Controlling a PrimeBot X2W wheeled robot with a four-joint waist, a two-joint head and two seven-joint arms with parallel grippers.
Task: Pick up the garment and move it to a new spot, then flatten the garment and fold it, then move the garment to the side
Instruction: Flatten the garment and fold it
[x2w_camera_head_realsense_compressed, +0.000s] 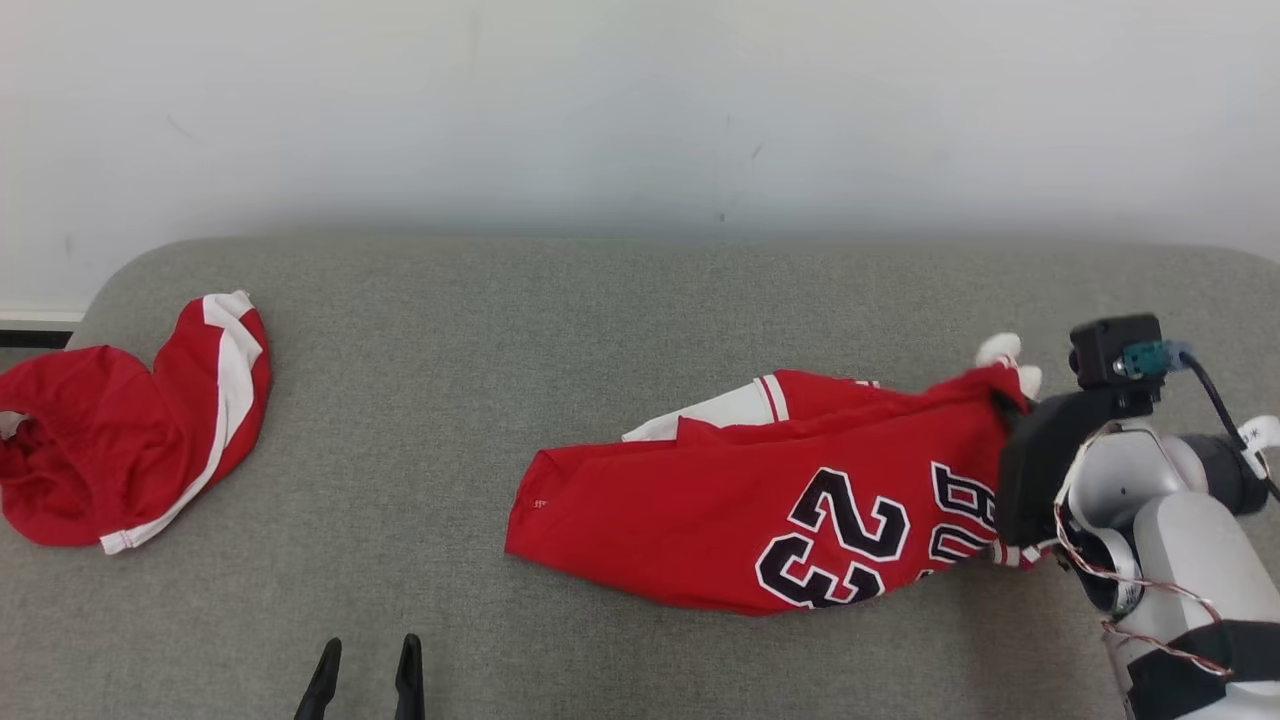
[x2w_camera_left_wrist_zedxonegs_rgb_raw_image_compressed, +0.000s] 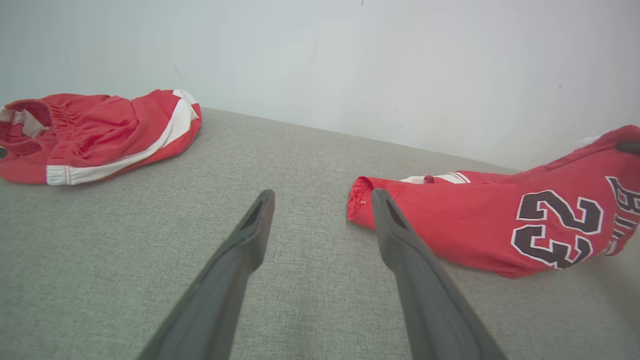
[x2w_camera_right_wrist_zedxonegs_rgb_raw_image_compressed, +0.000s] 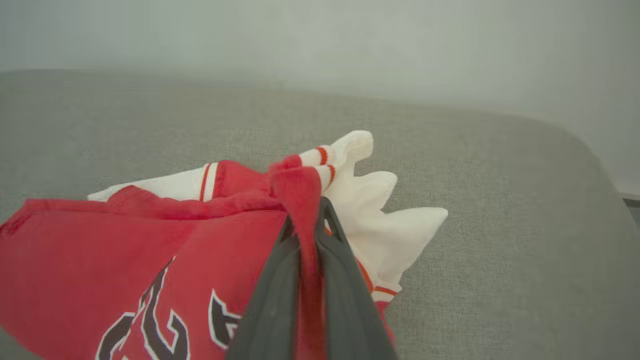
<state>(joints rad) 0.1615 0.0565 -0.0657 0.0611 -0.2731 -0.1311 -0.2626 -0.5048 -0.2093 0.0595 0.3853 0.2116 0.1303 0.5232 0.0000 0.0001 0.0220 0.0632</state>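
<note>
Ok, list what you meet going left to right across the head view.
red and white shorts → left gripper → red number 23 jersey → right arm

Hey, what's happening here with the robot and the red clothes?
The robot's right gripper is shut on a bunched end of the red number 23 jersey. That end is raised a little and the rest lies on the grey cushioned surface. The left gripper hangs open, holding nothing. The red shorts lie crumpled at the surface's left end.
</note>
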